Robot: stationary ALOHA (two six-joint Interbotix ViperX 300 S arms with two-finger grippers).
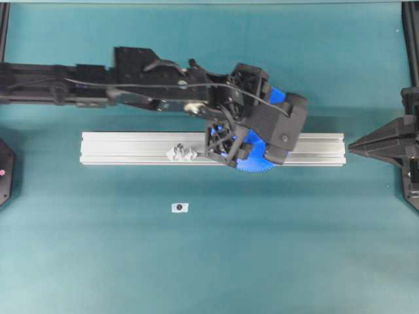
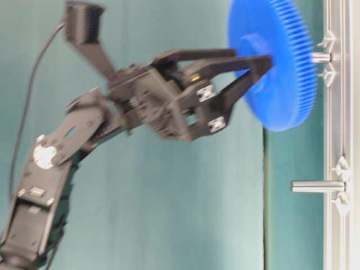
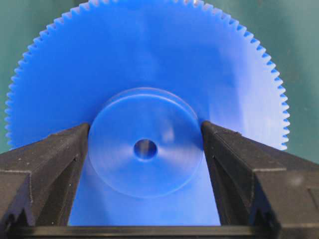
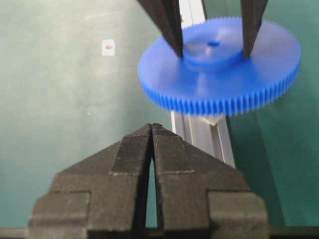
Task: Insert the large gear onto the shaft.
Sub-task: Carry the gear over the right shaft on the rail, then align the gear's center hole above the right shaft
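Left arm (image 1: 131, 82): reaches in from the left edge of the green worktop (image 1: 98, 261) and ends over the right half of the rail.
Small tag (image 1: 180, 207): a white square with a dark dot, lying flat on the worktop, nearer the front edge than the rail and left of the middle.
Aluminium rail (image 1: 118, 149): a long slotted bar lying left to right across the middle of the worktop.
Free peg (image 1: 179, 149): an upright silvery peg with clear angular base pieces, seated in the rail left of its middle, bare and well apart from the gear; in the table-level view it sticks straight out of the rail (image 2: 318, 186).
Left gripper (image 3: 145, 144): jaws set wide, one finger (image 3: 65, 164) pressed on each side of the gear's raised hub, so the gear is held by the hub.
Large gear (image 3: 144, 64): bright blue, toothed all round, carried above the right half of the rail with its flat face toward the rail; slightly tilted in the table-level view.
Shaft (image 2: 321, 57): a short silvery stub shows between the gear's underside and the rail; whether its tip has entered the centre hole cannot be told.
Right gripper (image 4: 151, 137): parked at the right edge of the worktop, clear of the rail, jaws pressed together with nothing between them.
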